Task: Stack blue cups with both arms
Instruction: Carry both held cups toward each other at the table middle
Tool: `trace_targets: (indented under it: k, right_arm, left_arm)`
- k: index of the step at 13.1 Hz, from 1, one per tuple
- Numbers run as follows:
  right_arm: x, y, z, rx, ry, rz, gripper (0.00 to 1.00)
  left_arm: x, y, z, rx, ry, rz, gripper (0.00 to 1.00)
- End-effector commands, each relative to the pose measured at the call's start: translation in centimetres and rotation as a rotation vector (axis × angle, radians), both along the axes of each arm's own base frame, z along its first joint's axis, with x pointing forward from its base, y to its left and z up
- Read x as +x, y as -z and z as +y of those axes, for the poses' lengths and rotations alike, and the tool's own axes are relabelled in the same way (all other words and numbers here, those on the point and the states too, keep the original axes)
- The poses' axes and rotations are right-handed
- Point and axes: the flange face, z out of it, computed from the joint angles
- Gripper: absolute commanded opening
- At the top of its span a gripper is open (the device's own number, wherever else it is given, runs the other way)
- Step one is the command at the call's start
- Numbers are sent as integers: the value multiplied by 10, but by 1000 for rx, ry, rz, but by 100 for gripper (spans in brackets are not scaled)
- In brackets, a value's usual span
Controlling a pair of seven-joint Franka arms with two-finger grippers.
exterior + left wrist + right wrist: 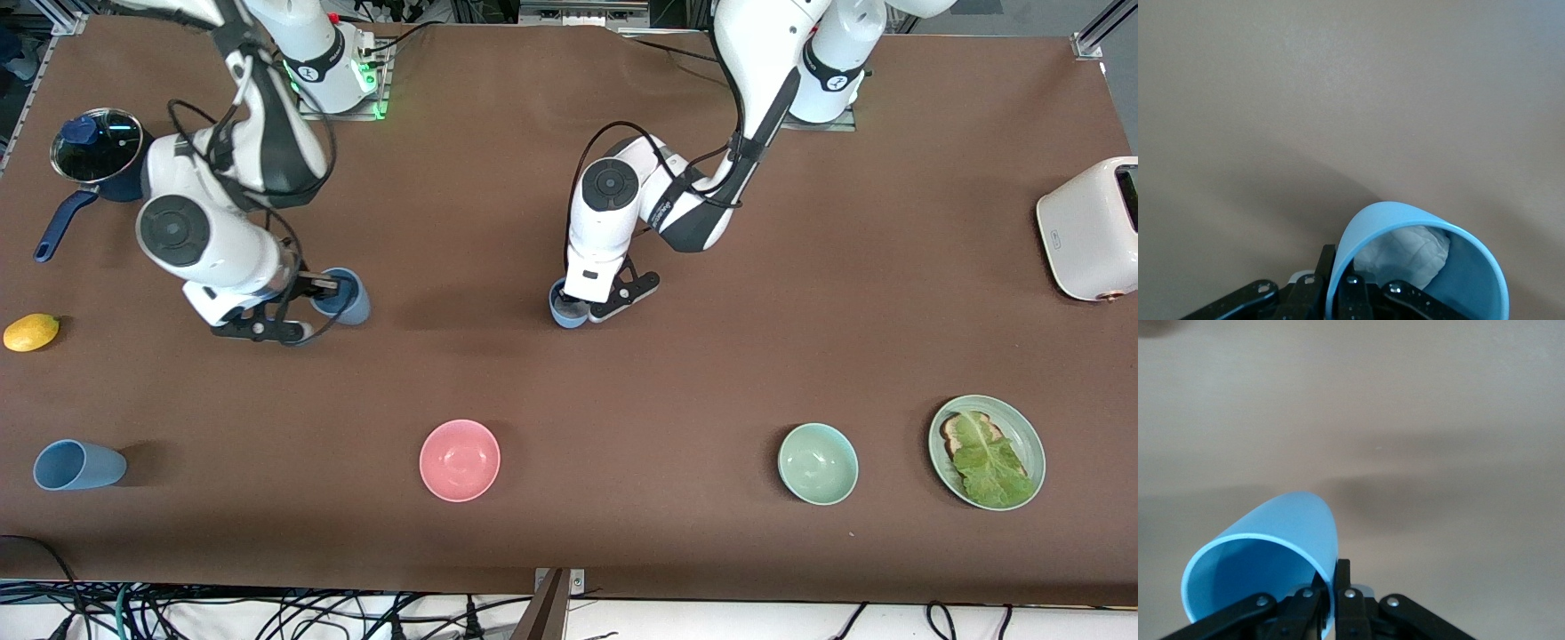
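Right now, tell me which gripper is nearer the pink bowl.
Left, narrowly. The left gripper grips a blue cup toward the table's middle; the right gripper grips another blue cup toward the lemon. The pink bowl sits between, nearer the camera.

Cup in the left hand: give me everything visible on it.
The cup in the left hand is a small light-blue cup, matte, plastic-looking, handle-less and slightly tapered. In the left wrist view its mouth is open toward the camera, and something white and crumpled sits inside. One finger sits inside the rim, pinching the wall. In the front view the hand mostly covers it, mid-table; whether it touches the table is unclear.
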Motion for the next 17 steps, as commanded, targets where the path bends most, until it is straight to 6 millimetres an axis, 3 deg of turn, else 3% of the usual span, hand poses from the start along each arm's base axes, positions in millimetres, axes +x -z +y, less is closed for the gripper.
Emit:
trace_targets:
  k: [1,2,5,8,10,14,17]
  right_arm:
    - [8,-21,50,-21,47,12,0]
    - [9,-29,63,-13,56,15,0]
    - [10,-52,96,21,77,23,0]
    - [6,-57,114,18,78,21,0]
    - [-1,-62,136,19,66,7,0]
    - [-4,-65,178,42,101,-8,0]
    - [-6,-55,229,42,146,-31,0]
  left_arm:
    - [6,4,-8,0,-3,-41,0]
    - [6,6,-7,4,-6,-40,5]
    - [8,2,-6,2,-24,-44,46]
    - [12,-8,-1,1,-34,-47,54]
    - [14,-21,6,24,-37,-29,56]
    - [22,-67,26,58,-60,1,74]
    - [34,-112,52,84,-97,34,84]
